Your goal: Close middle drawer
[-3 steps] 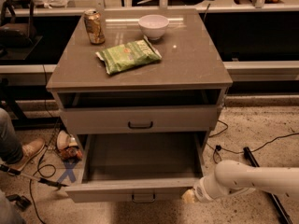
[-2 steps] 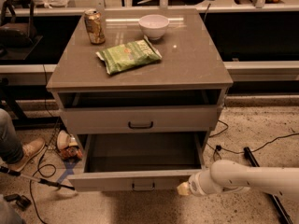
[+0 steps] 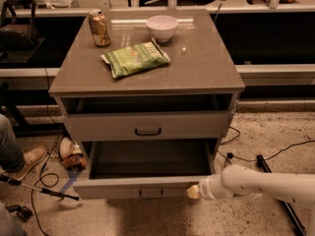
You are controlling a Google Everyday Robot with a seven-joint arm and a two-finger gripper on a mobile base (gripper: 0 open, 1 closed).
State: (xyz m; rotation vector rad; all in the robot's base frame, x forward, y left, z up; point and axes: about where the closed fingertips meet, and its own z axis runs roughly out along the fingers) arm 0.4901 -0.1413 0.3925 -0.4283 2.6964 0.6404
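The middle drawer (image 3: 142,187) is pulled well out of the grey-brown cabinet, and its dark, empty inside (image 3: 150,159) shows. Its flat front panel has a small dark bar handle (image 3: 151,193) at the centre. Above it sits the top drawer (image 3: 147,127) with its own handle, nearly shut. The lowest drawer is hidden under the open one. My gripper (image 3: 193,191), at the end of the white arm (image 3: 256,183) coming in from the right, is against the right end of the middle drawer's front panel.
On the cabinet top (image 3: 206,68) lie a green chip bag (image 3: 135,58), a soda can (image 3: 99,27) and a white bowl (image 3: 162,27). A person's leg and shoe (image 3: 27,159) are at the left. Cables (image 3: 42,181) and small items (image 3: 71,154) lie on the floor.
The middle drawer's front has moved back toward the cabinet, so less of it sticks out. My gripper and arm have moved left and inward along with it.
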